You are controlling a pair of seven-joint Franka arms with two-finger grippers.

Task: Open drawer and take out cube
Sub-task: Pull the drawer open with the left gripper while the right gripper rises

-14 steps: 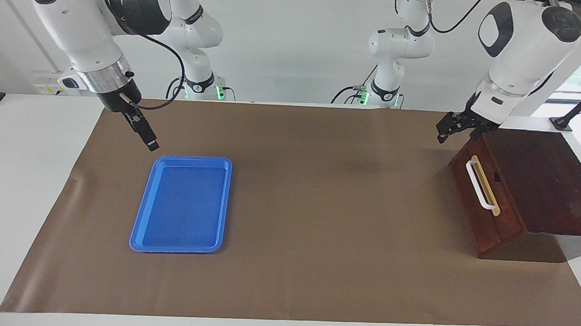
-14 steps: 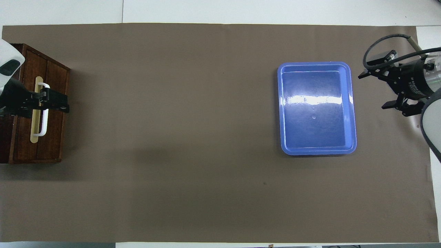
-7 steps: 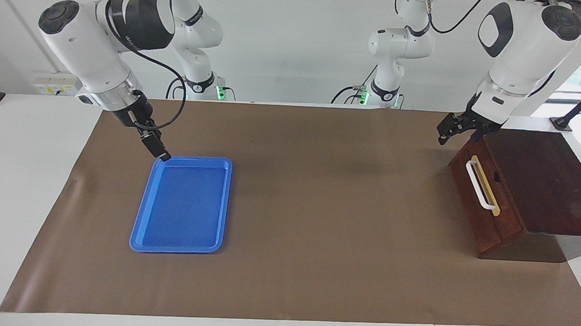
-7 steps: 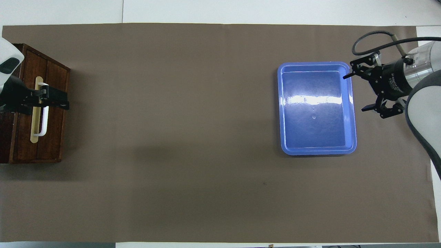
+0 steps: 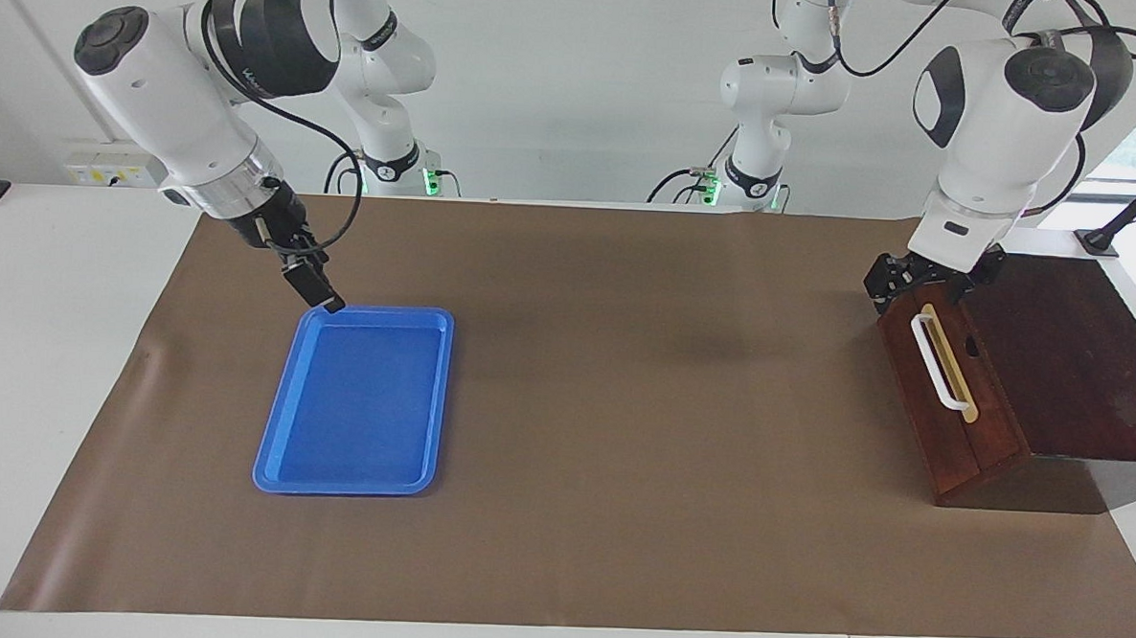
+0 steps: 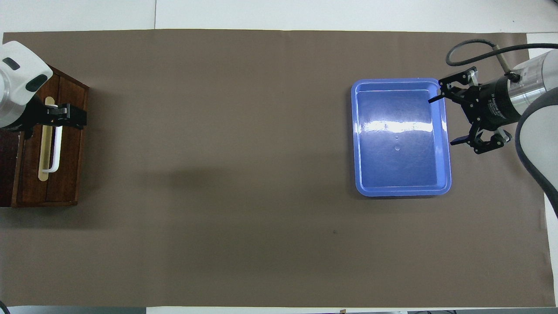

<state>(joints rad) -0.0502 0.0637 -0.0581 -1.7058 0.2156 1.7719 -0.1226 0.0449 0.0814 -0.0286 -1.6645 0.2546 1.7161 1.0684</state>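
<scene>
The drawer (image 5: 939, 393) sits closed in a dark reddish-brown wooden cabinet (image 5: 1056, 350) at the left arm's end of the table (image 5: 564, 405), which is covered by a brown mat (image 5: 617, 513). The drawer's front slopes and carries a white bar handle (image 5: 932, 362) mounted on a pale yellow strip (image 5: 955, 367). The cube cannot be seen in either view. The left claw (image 5: 900, 281) hangs over the end of the drawer front that lies farther from the robots, just at that end of the handle; from overhead its dark fingers (image 6: 69, 115) cover the handle's end, and whether they touch it cannot be told. Its jaws stand fully apart and hold nothing. At the right arm's end of the table lies a blue plastic tray (image 5: 286, 412), flat on the mat and with nothing in it. The right claw (image 5: 324, 299) is over the tray's corner that is farther from the robots and toward the right arm's end of the table, with one fingertip (image 6: 432, 99) over the rim there. It too is spread wide and grips nothing; in the overhead view its two fingers are well apart, one over the tray's corner and the other over the mat just beside the tray's edge. A black cable (image 5: 335, 155) loops from the right arm's wrist. The tray and the cabinet are well apart, with bare mat between them.
</scene>
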